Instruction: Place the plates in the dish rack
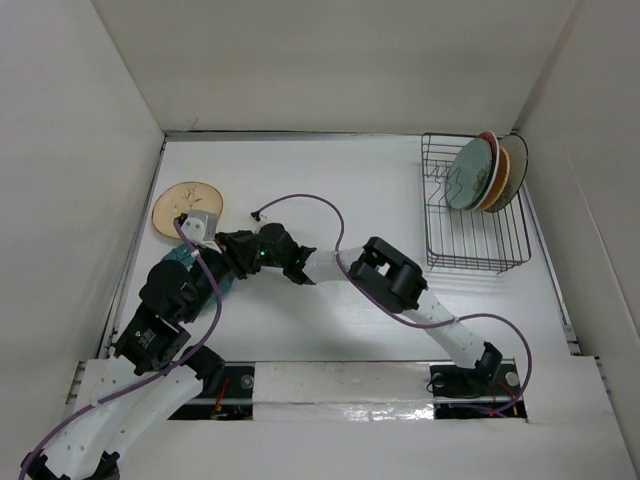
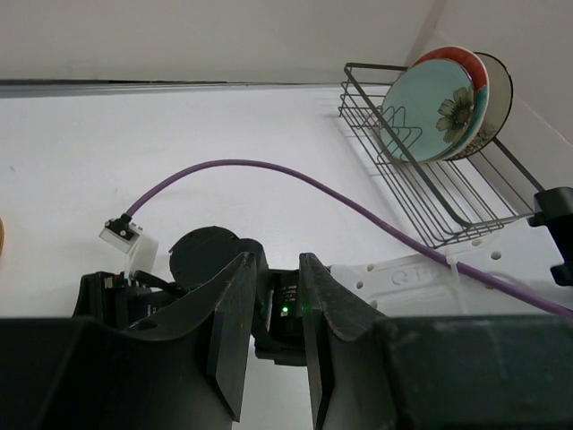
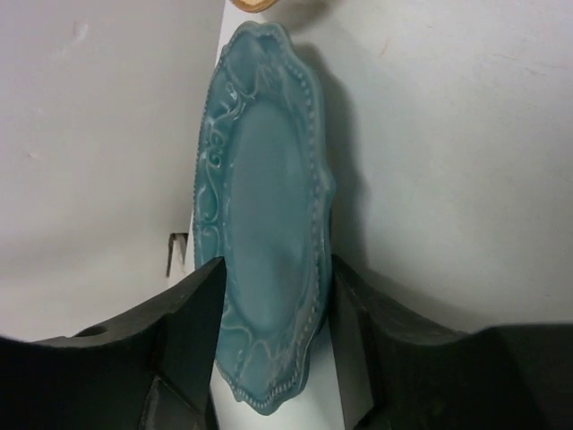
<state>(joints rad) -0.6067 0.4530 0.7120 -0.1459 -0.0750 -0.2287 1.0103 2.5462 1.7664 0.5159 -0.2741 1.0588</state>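
The teal blue plate (image 3: 264,224) lies nearly flat between my right gripper's (image 3: 273,300) fingers, which are closing on its rim. In the top view only slivers of it (image 1: 181,258) show under the left arm. My right gripper (image 1: 232,258) reaches far left across the table. My left gripper (image 2: 277,349) is slightly open and empty, pointing at the right wrist. The tan floral plate (image 1: 185,207) lies flat at the far left. The black wire dish rack (image 1: 475,235) holds the pale green (image 1: 468,172), orange (image 1: 497,182), red (image 1: 488,139) and white dark-rimmed (image 1: 516,165) plates upright.
A purple cable (image 1: 320,205) loops over the table's middle from the right arm. White walls enclose the table on three sides. The near half of the rack (image 2: 439,210) has bare bars. The two arms are close together at the left.
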